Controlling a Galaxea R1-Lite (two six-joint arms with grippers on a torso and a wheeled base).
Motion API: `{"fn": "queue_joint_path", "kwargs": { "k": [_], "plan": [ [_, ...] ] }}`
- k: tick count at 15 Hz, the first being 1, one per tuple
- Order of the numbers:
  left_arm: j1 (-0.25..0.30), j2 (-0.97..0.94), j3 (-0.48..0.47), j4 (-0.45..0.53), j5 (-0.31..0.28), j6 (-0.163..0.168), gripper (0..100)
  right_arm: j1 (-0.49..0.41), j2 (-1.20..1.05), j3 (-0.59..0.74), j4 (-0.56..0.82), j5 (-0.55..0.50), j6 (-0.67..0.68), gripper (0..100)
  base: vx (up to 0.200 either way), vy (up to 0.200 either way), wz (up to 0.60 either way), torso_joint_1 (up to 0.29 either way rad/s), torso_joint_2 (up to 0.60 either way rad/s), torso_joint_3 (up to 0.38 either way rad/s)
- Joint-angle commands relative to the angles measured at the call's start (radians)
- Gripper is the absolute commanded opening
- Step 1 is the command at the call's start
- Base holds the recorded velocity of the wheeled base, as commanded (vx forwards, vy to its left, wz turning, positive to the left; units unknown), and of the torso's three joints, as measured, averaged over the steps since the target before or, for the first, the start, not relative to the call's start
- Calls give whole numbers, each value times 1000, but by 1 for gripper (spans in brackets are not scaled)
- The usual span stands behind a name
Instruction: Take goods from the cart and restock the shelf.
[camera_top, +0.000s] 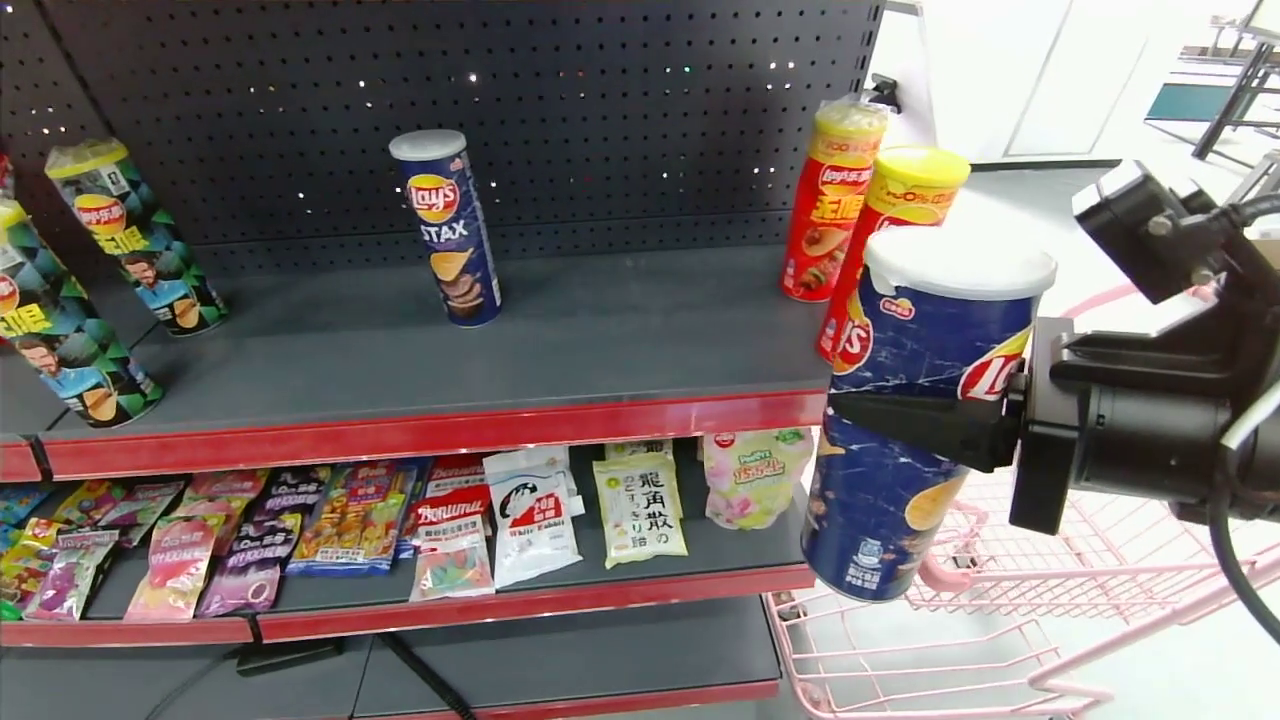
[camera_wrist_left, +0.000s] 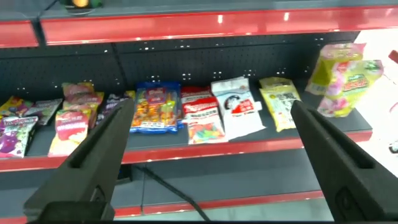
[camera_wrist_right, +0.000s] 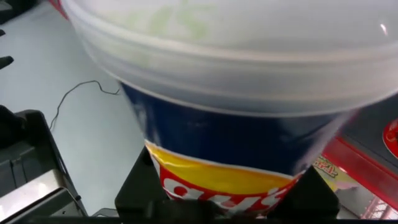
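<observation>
My right gripper (camera_top: 935, 425) is shut on a blue chips can (camera_top: 915, 400) with a white lid, held upright off the right end of the upper shelf (camera_top: 600, 350), above the pink cart (camera_top: 930, 640). The same blue chips can (camera_wrist_right: 249, 137) looms close in the right wrist view, clamped between the dark fingers (camera_wrist_right: 143, 193). Another blue chips can (camera_top: 447, 228) stands mid-shelf. A red can (camera_top: 832, 205) and a yellow-lidded can (camera_top: 885, 240) stand at the shelf's right end. My left gripper (camera_wrist_left: 208, 155) is open, facing the lower snack shelf (camera_wrist_left: 186, 152).
Two green-black cans (camera_top: 135, 235) (camera_top: 60, 330) lean at the upper shelf's left end. Several snack bags (camera_top: 350, 520) lie along the lower shelf. A black pegboard wall (camera_top: 450, 100) backs the shelf. The shelf's front lip is red (camera_top: 430, 435).
</observation>
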Motion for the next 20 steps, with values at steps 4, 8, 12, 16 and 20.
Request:
{"fn": "queue_joint_path", "kwargs": {
  "k": [4,8,12,16,20],
  "plan": [
    [0,1,0,0,0,0,100,1,9,14,-67,4,-1,0,0,200,0,1,1,0],
    [0,1,1,0,0,0,100,3,-3,11,-67,6,0,0,0,200,0,2,1,0],
    [0,1,1,0,0,0,100,4,-31,28,-65,10,0,0,0,200,0,1,-2,2],
    [0,1,1,0,0,0,100,35,-46,31,-65,36,0,0,0,0,0,0,0,0],
    [0,1,0,0,0,1,100,37,-43,30,-65,38,-3,0,100,0,0,2,2,-1]
  ]
}}
